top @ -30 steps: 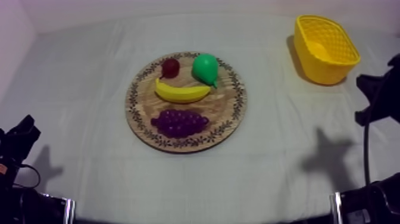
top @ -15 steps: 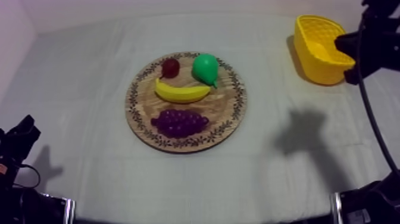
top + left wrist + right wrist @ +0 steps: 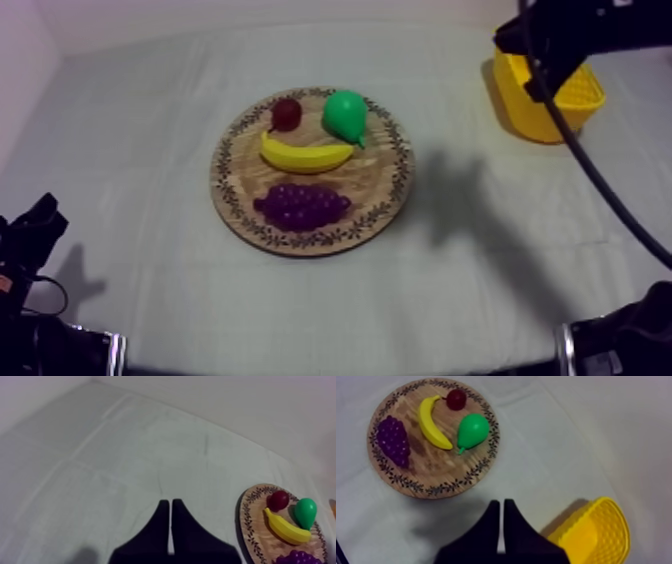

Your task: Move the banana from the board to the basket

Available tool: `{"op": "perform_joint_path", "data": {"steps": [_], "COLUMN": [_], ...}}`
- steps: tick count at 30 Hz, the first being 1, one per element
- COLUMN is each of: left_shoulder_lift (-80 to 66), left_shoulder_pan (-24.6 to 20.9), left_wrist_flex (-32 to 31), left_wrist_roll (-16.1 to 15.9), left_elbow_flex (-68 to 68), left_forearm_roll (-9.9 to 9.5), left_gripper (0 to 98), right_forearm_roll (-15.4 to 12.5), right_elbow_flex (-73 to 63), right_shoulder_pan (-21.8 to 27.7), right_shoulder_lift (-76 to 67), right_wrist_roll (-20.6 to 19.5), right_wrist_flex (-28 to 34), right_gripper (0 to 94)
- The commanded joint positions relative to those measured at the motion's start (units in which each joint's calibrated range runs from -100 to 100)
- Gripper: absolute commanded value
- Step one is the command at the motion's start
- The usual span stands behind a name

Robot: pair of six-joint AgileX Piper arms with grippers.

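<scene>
Right claw (image 3: 501, 504) far from banana (image 3: 432, 423)

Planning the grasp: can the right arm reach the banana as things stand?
Probably yes: the right gripper, fingers shut, hangs over cloth between wooden board and yellow basket; nothing covers the banana, though the pear lies close.

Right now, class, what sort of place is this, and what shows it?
Probably a robot practice bench: cloth-covered table, toy banana on a wooden board, black robot arm near a yellow basket.
</scene>
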Motion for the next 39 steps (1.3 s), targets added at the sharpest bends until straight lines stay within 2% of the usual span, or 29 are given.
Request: {"op": "perform_joint_path", "data": {"steps": [1, 12, 17, 36, 39], "left_shoulder_lift": [-0.05, -0.05, -0.05, -0.05, -0.05], "left_shoulder_pan": [-0.01, -0.01, -0.01, -0.01, -0.01], "left_wrist_flex": [-0.04, -0.04, -0.04, -0.04, -0.04], "left_wrist_roll": [0.02, 0.02, 0.02, 0.02, 0.02], "left_elbow_flex": [-0.01, -0.01, -0.01, -0.01, -0.01], "left_forearm_roll": [-0.03, -0.03, -0.03, -0.03, -0.03], "left_gripper": [0.1, 0.1, 0.1, 0.1, 0.1], "right_forearm_roll": [-0.15, -0.61, -1.17, -1.67, -1.66], "right_elbow_flex": [-3.11, -14.7, -18.96, -27.15, -28.03], "right_shoulder_pan": [-0.86, -4.75, -5.89, -7.25, -7.55], "right_shoulder_lift": [3.08, 12.61, 16.66, 26.06, 26.82], "right_wrist_roll": [0.76, 2.01, 1.21, -2.96, -2.48], "right_wrist_flex": [2.28, 9.14, 11.62, 10.09, 10.67], "right_gripper": [0.6, 0.6, 0.6, 3.1, 11.3]}}
